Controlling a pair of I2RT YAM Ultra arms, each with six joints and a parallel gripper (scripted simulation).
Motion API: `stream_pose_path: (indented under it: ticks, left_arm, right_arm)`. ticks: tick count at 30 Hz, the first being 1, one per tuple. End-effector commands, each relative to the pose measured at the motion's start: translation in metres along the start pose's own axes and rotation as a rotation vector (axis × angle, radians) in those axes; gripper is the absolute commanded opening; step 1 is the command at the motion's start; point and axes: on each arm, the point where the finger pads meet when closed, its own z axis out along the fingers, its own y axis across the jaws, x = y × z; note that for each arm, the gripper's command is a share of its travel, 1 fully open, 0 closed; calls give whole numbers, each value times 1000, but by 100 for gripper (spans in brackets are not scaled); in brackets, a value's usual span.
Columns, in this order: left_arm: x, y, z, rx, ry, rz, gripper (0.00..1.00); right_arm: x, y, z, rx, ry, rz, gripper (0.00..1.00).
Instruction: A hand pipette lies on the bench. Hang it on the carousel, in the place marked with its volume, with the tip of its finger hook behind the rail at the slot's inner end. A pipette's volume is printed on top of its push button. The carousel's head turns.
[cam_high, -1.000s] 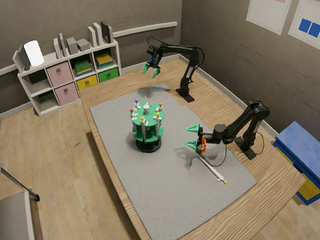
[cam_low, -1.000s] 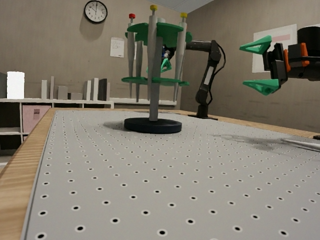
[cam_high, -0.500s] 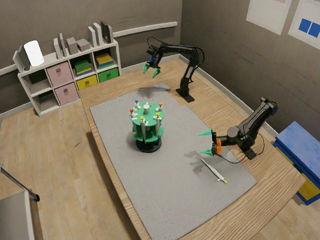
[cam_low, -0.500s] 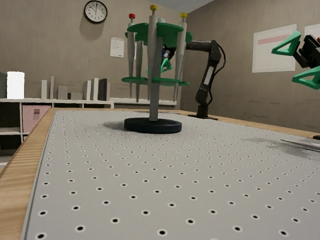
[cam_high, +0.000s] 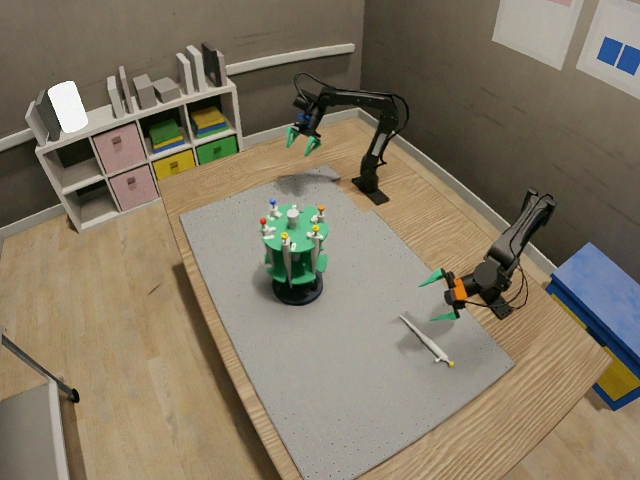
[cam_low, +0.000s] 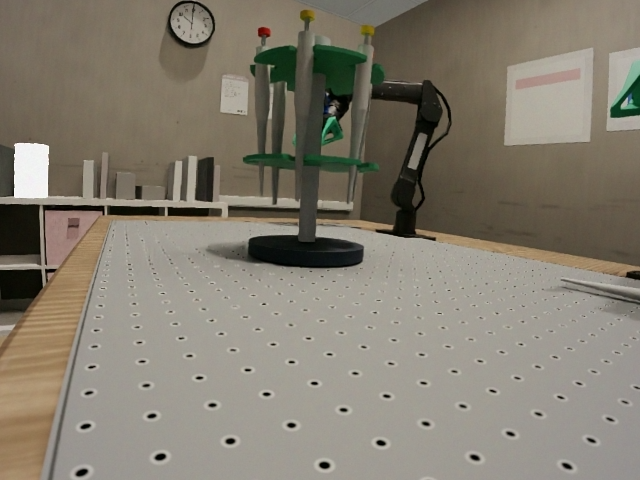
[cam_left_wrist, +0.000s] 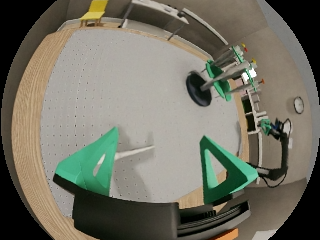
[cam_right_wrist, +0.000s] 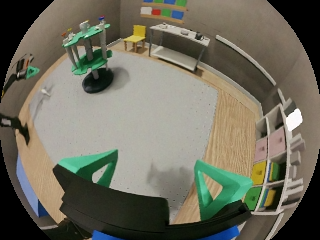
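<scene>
Left fingers are spread wide with nothing between them, up above the side of the mat nearest their own arm. Near them and lower down, the loose pipette lies on its side on the mat, apart from both fingers. Its thin tip points toward the carousel side and its yellow button points away; the volume on the button is too small to read. From the left wrist, the slim end shows in the gap between the fingers, while one finger partly covers the rest. Well apart from these fingers, the carousel stands upright on its dark round base, with pipettes hanging around its green head: two yellow-topped, one red, one blue and one orange. Beyond it, the right fingers are also spread wide and empty, raised over the far end of the desk, well apart from the loose pipette. Volume marks on the carousel cannot be made out.
</scene>
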Motion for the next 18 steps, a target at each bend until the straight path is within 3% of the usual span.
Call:
stream_pose_path:
  ticks: [1,7,18]
  left_arm:
    - [-3,13,-31,-88,130,231,100]
    - [-5,32,-53,-172,175,384,100]
    - [-14,82,-113,-157,167,383,100]
  right_arm:
    - [-5,-4,-1,-2,-23,-8,100]
    - [-5,-4,-1,-2,-23,-8,100]
    - [-5,-4,-1,-2,-23,-8,100]
